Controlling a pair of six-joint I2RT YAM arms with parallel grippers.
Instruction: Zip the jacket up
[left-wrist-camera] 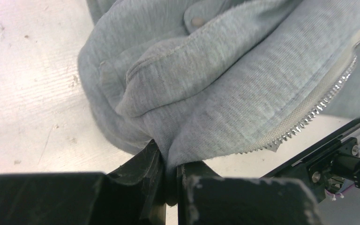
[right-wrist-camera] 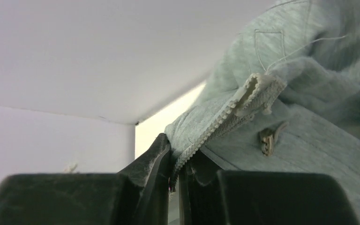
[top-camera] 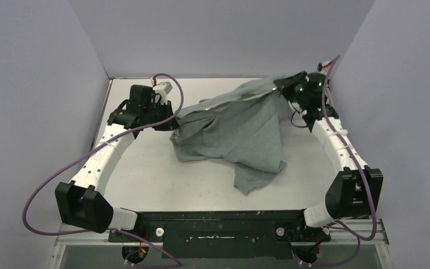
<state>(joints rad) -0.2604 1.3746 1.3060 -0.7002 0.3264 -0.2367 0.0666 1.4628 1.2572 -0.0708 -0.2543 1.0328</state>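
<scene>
White table (top-camera: 145, 168): jacket (top-camera: 241, 134) strung between left fingers (left-wrist-camera: 155, 171) and right fingers (right-wrist-camera: 161, 161), both clamped on fabric.

The jacket (top-camera: 241, 134) is light heather-grey, finely flecked, with matching grey stitching. Its zipper (left-wrist-camera: 309, 112) has pale off-white tape and teeth. The table (top-camera: 145, 179) is off-white with faint dark scuffs, and the walls (top-camera: 218, 33) are pale lavender-grey. The left arm (top-camera: 103, 159) and right arm (top-camera: 336, 145) are white with black joints. The left gripper (left-wrist-camera: 168, 164) and right gripper (right-wrist-camera: 173, 159) are matte black. 2 cables (top-camera: 26, 210) are purple. Green lights (top-camera: 308, 85) glow on the right wrist.
</scene>
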